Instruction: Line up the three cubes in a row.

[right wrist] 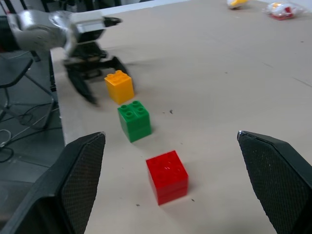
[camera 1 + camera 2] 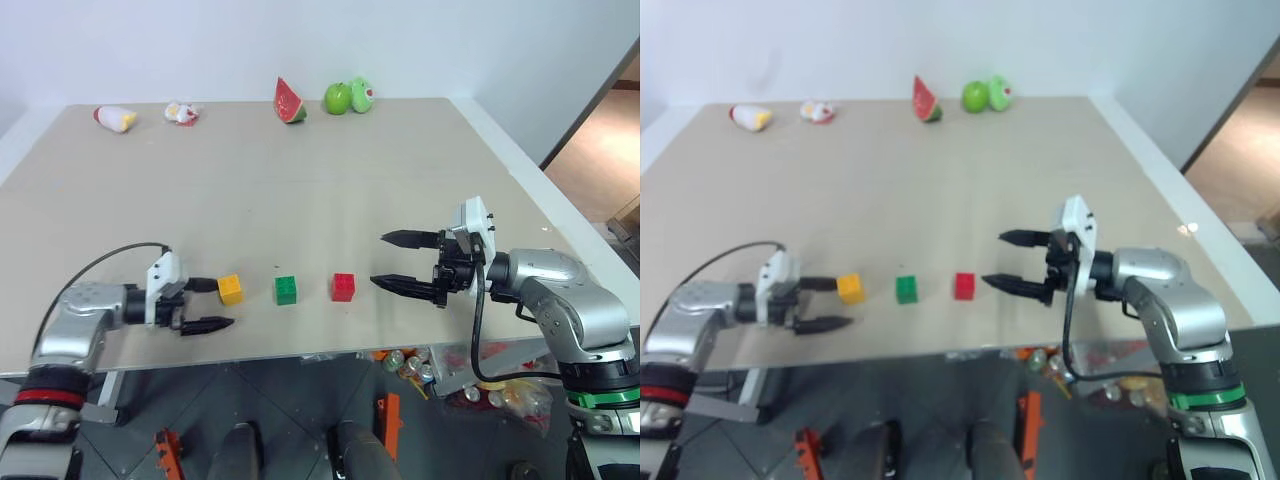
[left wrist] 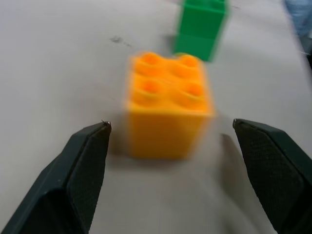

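A: Where do the cubes sit?

B: In a row near the counter front edge: yellow-orange cube, green cube, red cube.

A: And the end effectors?

B: Left end effector spread apart around the yellow-orange cube, not gripping. Right end effector wide apart, beside the red one.

A: Handling?

B: Probably light, rigid plastic; pinch the flat sides below the studs. The far faces are hidden.

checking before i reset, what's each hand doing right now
Left hand: open, holding nothing; the yellow cube stands free on the table by its fingers.
Right hand: open, empty, beside the red cube.
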You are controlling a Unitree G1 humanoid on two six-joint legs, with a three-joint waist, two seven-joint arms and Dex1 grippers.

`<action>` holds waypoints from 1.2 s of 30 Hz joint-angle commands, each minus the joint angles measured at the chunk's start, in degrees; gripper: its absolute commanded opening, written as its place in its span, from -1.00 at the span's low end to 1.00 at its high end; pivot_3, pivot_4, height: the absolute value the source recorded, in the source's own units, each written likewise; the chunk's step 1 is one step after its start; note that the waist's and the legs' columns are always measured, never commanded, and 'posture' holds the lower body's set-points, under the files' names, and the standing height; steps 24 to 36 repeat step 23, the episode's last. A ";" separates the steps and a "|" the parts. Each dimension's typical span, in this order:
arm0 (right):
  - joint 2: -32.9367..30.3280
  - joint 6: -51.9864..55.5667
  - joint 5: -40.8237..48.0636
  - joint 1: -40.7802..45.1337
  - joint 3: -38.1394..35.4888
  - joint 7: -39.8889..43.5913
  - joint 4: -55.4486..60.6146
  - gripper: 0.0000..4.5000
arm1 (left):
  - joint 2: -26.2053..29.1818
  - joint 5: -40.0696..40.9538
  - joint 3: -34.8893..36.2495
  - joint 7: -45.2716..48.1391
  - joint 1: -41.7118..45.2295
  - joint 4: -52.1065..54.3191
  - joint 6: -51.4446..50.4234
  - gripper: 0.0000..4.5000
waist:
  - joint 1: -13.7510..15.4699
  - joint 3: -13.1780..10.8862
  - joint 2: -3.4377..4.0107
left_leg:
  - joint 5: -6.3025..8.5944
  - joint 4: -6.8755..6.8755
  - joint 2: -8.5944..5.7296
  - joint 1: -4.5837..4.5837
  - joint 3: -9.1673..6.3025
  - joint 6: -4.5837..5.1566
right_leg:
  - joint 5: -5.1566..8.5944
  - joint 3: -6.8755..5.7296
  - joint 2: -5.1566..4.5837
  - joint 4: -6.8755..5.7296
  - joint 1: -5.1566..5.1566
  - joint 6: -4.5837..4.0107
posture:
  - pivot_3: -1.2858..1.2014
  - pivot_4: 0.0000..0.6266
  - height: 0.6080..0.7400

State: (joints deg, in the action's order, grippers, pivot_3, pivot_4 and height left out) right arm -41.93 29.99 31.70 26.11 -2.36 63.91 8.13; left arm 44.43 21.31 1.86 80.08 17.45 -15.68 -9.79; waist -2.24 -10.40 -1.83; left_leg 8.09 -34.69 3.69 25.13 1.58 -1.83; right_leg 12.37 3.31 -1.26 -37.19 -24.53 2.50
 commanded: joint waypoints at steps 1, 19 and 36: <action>-1.20 -1.44 -0.11 1.38 -1.38 1.00 -0.36 1.00 | 6.52 4.78 5.60 1.17 -6.46 6.24 -9.36 0.86 | -0.29 -0.01 0.01 | 0.00 0.04 0.02 -0.01 -0.01 0.00 | 0.02 -0.02 0.00 0.00 -0.02 -0.03 | 0.03 -0.52 1.00; -0.96 -3.75 -1.73 1.61 -2.24 0.33 -6.55 1.00 | 2.20 11.28 24.83 -22.46 -16.10 14.32 -18.52 0.86 | -0.24 0.00 0.00 | 0.01 0.15 0.06 0.17 0.12 -0.02 | 0.06 -0.08 -0.09 -0.06 -0.38 -0.14 | 0.03 -0.52 1.00; -0.44 -2.88 -1.27 -0.79 -3.68 -2.24 -6.02 1.00 | -1.51 14.75 26.73 -26.41 -16.72 17.49 -20.37 0.86 | -0.24 0.01 -0.01 | 0.01 0.15 0.06 0.17 0.09 -0.01 | 0.05 -0.08 -0.05 -0.06 -0.37 -0.14 | 0.03 -0.52 1.00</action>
